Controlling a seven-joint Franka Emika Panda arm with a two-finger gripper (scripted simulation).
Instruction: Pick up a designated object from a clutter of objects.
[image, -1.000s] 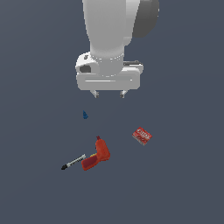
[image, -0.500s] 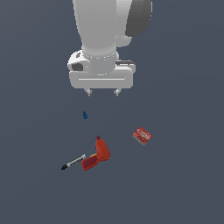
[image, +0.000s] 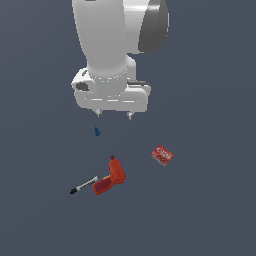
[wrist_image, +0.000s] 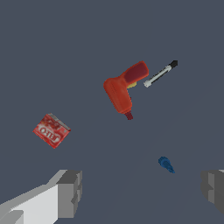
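Observation:
The designated object, a thin silver-grey stick (image: 85, 185) with a black tip, lies on the floor against the handle of the red drill (image: 111, 176); the wrist view shows the stick (wrist_image: 160, 73) beside the drill (wrist_image: 124, 89). My gripper (image: 114, 114) hangs open high above the clutter, well apart from the stick, nearer the tiny blue piece (image: 97, 131). In the wrist view its two grey fingers (wrist_image: 70, 192) stand wide apart with nothing between them but the blue piece (wrist_image: 166, 164) on the floor far below.
A small flat red box (image: 162, 155) lies toward the exterior view's right of the drill, and shows in the wrist view as the red box (wrist_image: 51, 130). The floor is plain dark grey.
The arm has shifted toward the exterior view's left and slightly closer to the camera. The objects on the floor have not moved.

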